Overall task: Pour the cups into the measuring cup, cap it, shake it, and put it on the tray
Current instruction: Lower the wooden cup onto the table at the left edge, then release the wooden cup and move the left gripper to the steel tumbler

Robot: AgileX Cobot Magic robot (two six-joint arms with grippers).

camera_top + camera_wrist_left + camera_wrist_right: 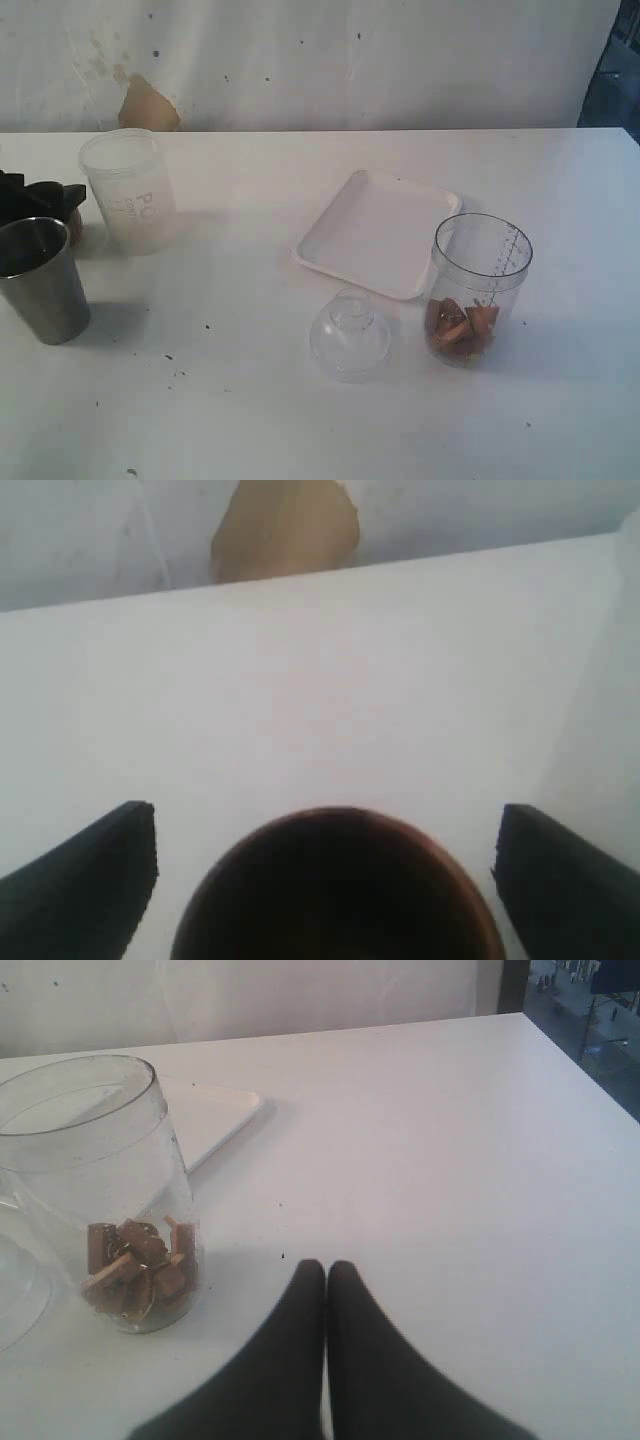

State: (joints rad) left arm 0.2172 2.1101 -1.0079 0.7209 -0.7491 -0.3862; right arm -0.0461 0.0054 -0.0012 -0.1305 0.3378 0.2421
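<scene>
Gripper state: left gripper [325,825] spread wide, one black finger on each side of brown cup [340,900]. Table [300,700] shows in both gaps, so nothing is gripped. Right gripper [326,1278] pinched fully shut, empty, well above the table near measuring cup [100,1190].

Places, all off tray [380,230]:
- Measuring cup is just beside the tray's near right corner, upright and uncapped, with brown chunks [460,325] in the bottom. Cannot tell if it touches the rim.
- Lid [350,335] lies on the table just in front of the tray's near edge.
- Frosted cup [128,190] is well left of the tray.
- Tumbler [42,280] is further left of the tray and nearer the camera.
- Brown cup is farthest left of the tray, mostly hidden by the left gripper in the exterior view.

Step in hand, my guess: handling the brown cup. Its inside is dark, so cannot tell if it is full or empty.

If this is a pick:
- Centre the cup between the fingers and go lower so the pads meet the wall under the rim.
- Close gently and lift straight up, since the tumbler and frosted cup stand close by.
- Carry it upright toward the tray side, tip slowly over the measuring cup mouth, and keep clear of the lid.
</scene>
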